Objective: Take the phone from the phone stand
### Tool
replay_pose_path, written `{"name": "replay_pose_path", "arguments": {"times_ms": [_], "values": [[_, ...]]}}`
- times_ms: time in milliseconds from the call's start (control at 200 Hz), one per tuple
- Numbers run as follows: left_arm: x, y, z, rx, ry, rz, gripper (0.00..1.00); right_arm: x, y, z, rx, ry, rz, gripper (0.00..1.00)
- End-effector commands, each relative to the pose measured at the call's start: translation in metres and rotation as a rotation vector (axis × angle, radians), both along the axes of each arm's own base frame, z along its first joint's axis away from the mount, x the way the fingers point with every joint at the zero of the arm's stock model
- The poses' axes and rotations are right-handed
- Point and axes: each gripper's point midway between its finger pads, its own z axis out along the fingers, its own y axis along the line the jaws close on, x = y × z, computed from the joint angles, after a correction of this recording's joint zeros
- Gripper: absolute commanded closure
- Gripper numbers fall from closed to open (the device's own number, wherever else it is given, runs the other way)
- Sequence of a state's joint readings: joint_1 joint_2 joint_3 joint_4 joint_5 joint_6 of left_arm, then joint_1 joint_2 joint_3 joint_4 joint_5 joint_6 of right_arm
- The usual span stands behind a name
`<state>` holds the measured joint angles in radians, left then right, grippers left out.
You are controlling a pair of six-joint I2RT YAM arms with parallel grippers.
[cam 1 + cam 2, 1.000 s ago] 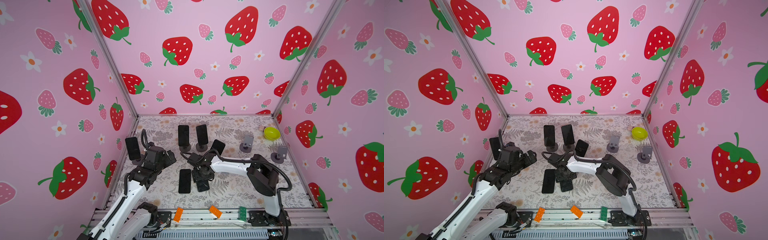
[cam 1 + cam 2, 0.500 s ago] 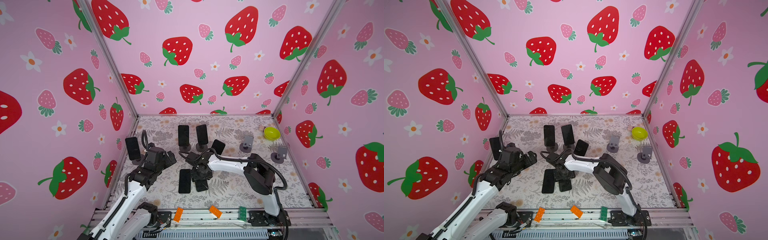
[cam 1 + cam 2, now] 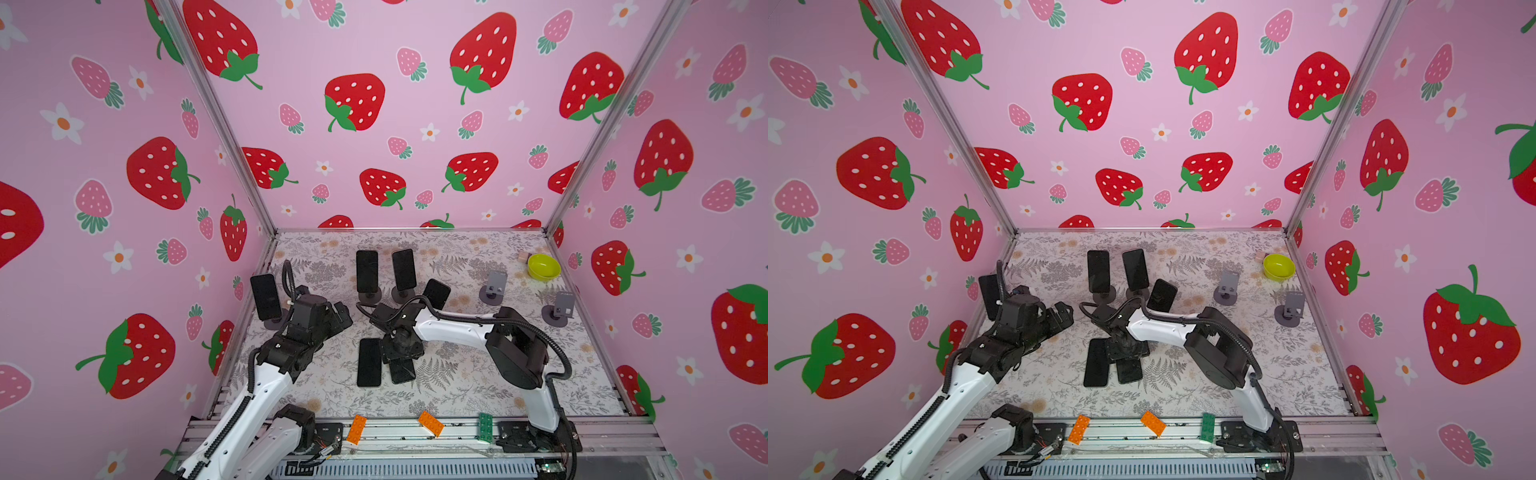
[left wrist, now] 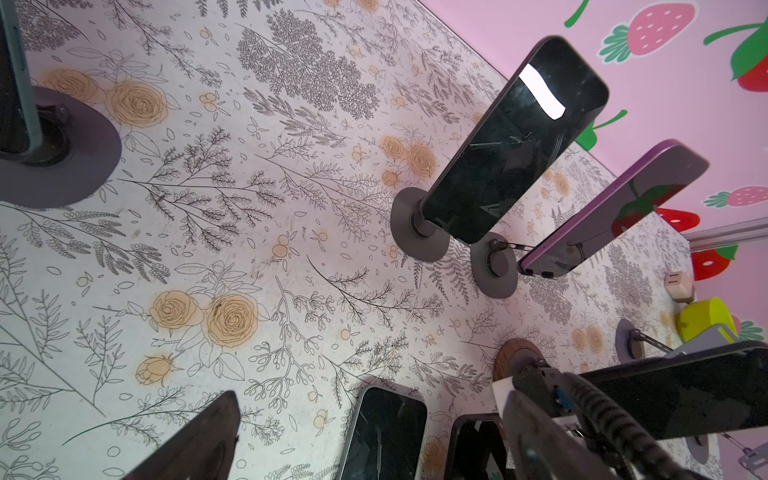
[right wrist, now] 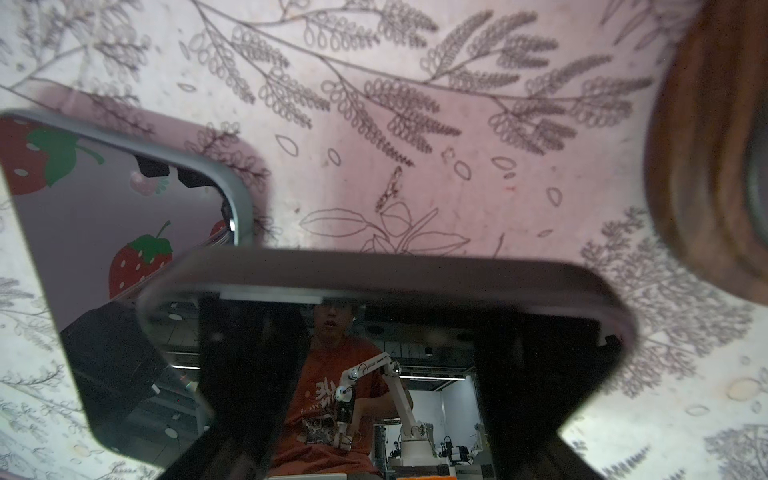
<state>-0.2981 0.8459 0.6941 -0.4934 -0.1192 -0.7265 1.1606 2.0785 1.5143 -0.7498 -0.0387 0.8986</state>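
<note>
Landmark: the flat phone (image 3: 369,362), lying screen-up on the floral mat (image 3: 478,386). I place everything else against it.
Phone: off every stand and just beside the flat phone (image 3: 1096,362), on the side toward my right arm and skewed a little to it (image 3: 402,371). I cannot tell whether the two touch.
Right gripper: directly over that phone (image 3: 401,355), pointing down. In the right wrist view the phone's edge (image 5: 374,276) sits close under the camera. I cannot tell whether the jaws clamp it or stand free.
Left gripper: near the flat phone, on its far side from my right arm (image 3: 344,318), raised off the mat. Its jaws are spread wide with nothing between them.
Loaded stands: four upright phones (image 3: 367,271) (image 3: 404,269) beyond the flat phone, toward the back wall.
Empty stands: two grey ones (image 3: 493,286) (image 3: 561,309), well apart from the flat phone.
Bowl: yellow-green (image 3: 543,266), farthest from the flat phone, in the back corner.
</note>
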Motion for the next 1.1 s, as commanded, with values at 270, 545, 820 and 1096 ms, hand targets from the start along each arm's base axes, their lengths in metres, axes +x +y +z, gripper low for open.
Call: {"name": "replay_pose_path", "arguments": {"times_ms": [270,545,820,1096], "values": [[-0.007,0.003,-0.002,0.012,0.004,-0.004,0.00,-0.052,-0.025,-0.049,-0.120,0.213,-0.047,0.25],[-0.013,0.004,0.002,0.005,-0.005,-0.012,0.00,-0.054,-0.025,-0.053,-0.126,0.225,-0.077,0.21],[-0.018,0.006,0.004,0.002,-0.020,-0.008,0.00,-0.055,-0.030,-0.058,-0.141,0.228,-0.086,0.19],[-0.018,0.005,0.005,-0.001,-0.025,-0.009,0.00,-0.053,-0.032,-0.057,-0.152,0.228,-0.100,0.20]]}}
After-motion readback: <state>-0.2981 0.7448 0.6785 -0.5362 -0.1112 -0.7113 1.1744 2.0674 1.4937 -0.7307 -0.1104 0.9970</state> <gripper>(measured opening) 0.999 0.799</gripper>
